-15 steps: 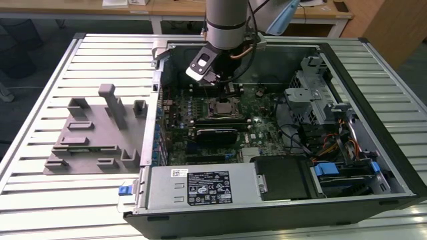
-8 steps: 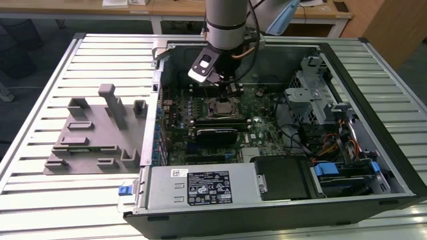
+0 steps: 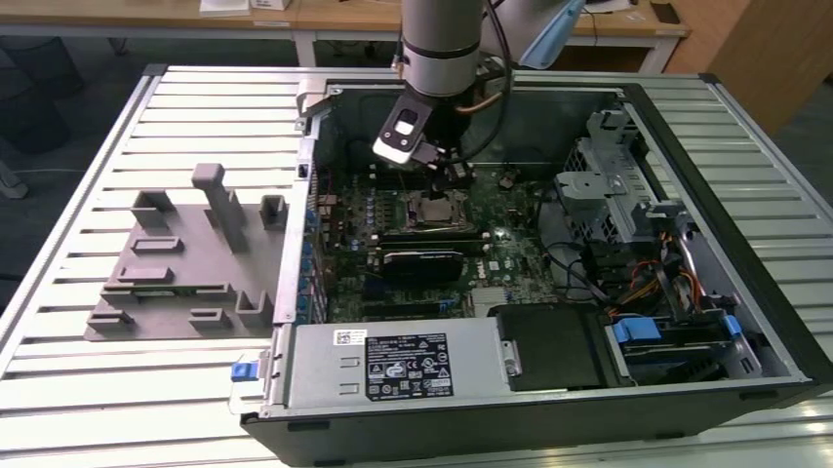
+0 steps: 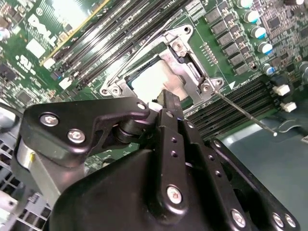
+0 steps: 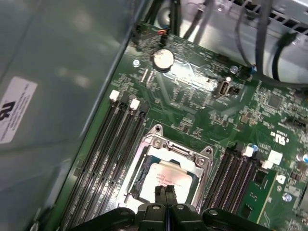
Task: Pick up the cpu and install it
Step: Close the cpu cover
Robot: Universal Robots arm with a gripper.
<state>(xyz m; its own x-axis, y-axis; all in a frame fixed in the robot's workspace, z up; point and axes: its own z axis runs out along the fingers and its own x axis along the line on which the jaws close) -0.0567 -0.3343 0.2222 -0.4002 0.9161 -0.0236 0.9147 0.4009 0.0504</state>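
- Sitting flat in the socket frame (image 5: 156, 139) on the motherboard (image 5: 192, 106), the cpu (image 5: 171, 175) faces upward.
- The pincer (image 5: 164, 188) is closed, empty, its tips just over the cpu.

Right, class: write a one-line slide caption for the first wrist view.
Shut end effector over the cpu lying in the motherboard socket.

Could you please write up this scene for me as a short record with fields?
place: open computer case on a slatted table
part: cpu lies flat inside the metal socket frame on the motherboard
tool: gripper shut, tips right over the cpu's edge; contact cannot be told
nearby: grey fixture on the table, on the exterior view's left of the case
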